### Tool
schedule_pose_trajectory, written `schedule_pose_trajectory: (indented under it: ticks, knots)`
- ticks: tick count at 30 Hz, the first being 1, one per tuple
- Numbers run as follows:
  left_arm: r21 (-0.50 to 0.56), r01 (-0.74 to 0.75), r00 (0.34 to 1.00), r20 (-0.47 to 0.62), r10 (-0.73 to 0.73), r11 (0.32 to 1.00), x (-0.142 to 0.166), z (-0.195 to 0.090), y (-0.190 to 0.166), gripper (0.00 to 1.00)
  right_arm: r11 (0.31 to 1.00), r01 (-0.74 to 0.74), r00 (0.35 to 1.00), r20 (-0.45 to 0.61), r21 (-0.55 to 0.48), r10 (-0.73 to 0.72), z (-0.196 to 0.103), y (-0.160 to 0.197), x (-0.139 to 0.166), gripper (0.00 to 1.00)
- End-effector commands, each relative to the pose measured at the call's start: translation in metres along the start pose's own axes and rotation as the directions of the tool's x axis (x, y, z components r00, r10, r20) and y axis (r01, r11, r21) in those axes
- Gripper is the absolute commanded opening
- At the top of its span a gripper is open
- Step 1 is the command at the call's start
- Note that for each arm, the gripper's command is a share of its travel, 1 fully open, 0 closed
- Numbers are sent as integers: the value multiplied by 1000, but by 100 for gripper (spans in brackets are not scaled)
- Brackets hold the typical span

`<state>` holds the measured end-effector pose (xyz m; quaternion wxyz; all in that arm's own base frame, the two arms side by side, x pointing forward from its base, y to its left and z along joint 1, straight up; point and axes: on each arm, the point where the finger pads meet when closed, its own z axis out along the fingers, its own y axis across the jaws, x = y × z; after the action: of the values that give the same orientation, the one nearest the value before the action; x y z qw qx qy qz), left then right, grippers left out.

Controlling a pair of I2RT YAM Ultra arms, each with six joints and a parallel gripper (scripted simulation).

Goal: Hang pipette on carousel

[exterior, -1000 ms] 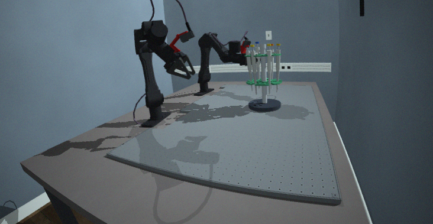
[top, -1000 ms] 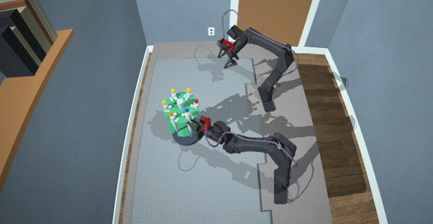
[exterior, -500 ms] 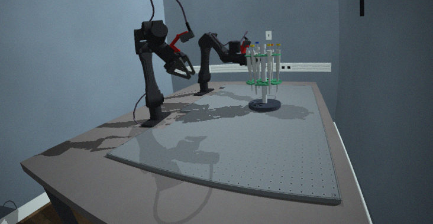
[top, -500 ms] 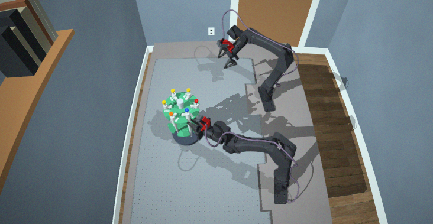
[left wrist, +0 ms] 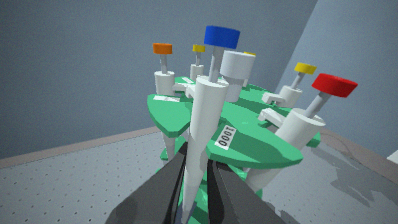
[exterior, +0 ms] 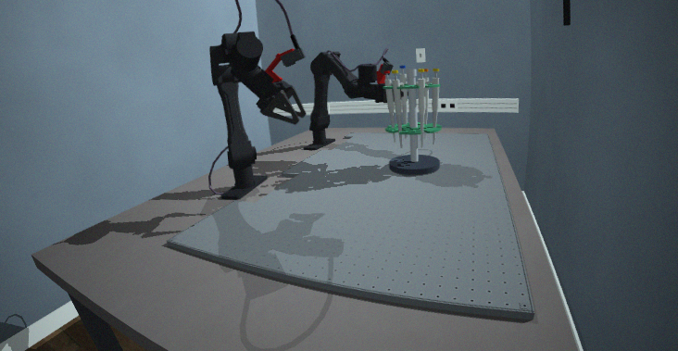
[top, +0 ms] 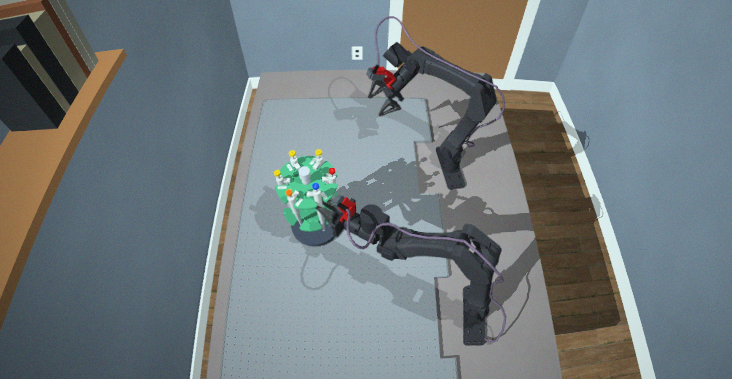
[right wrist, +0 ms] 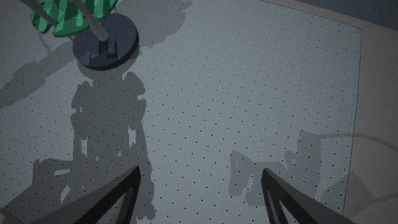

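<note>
- White label point(left wrist: 226, 137), "1000": three o'clock of pipette, left wrist view
- Blue-buttoned white pipette point(top: 318, 198) point(exterior: 403, 80) point(left wrist: 204, 112): gripped in left gripper point(top: 323, 213) point(exterior: 402, 94) point(left wrist: 198, 147), button twelve o'clock
- Right gripper point(top: 374, 105) point(exterior: 300, 118) point(right wrist: 201, 170): wide open, empty

Charcoal arms point(top: 425, 243) point(exterior: 231, 116), red camera brackets point(top: 347, 209) point(exterior: 276, 65).

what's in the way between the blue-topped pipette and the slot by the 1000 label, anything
Nothing visible. The left hand has the blue-topped pipette upright at the carousel, beside the 1000 label. The body hides the hook's tip, so its seating can't be told.
</note>
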<state>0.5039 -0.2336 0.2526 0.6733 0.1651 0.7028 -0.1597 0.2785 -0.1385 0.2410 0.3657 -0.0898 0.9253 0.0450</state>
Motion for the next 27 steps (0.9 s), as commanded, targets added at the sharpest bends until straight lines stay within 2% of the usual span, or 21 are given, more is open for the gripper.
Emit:
schedule_pose_trajectory:
  ticks: [1,17,20,21,22,26,27]
  knots:
    - [-6,-7,994,111,7,1000,-50,-4,6,12,1000,22,999,37,15,-22,-6,-4,-11,100]
    - [-6,-7,994,111,7,1000,-50,-4,6,12,1000,22,999,37,15,-22,-6,-4,-11,100]
    - [105,-20,995,101,9,994,-48,-3,6,12,1000,22,999,37,15,-22,-6,-4,-11,100]
    - [142,-13,998,65,4,990,-31,3,6,12,1000,22,999,37,15,-22,-6,-4,-11,100]
    - [179,-13,998,57,3,984,-27,4,7,12,1000,22,999,37,15,-22,-6,-4,-11,100]
    - [180,-18,997,73,5,983,-31,4,7,12,1000,22,999,37,15,-22,-6,-4,-11,100]
    - [185,-28,995,102,9,982,-46,-2,3,12,1000,22,999,37,15,-22,-6,-4,-11,100]
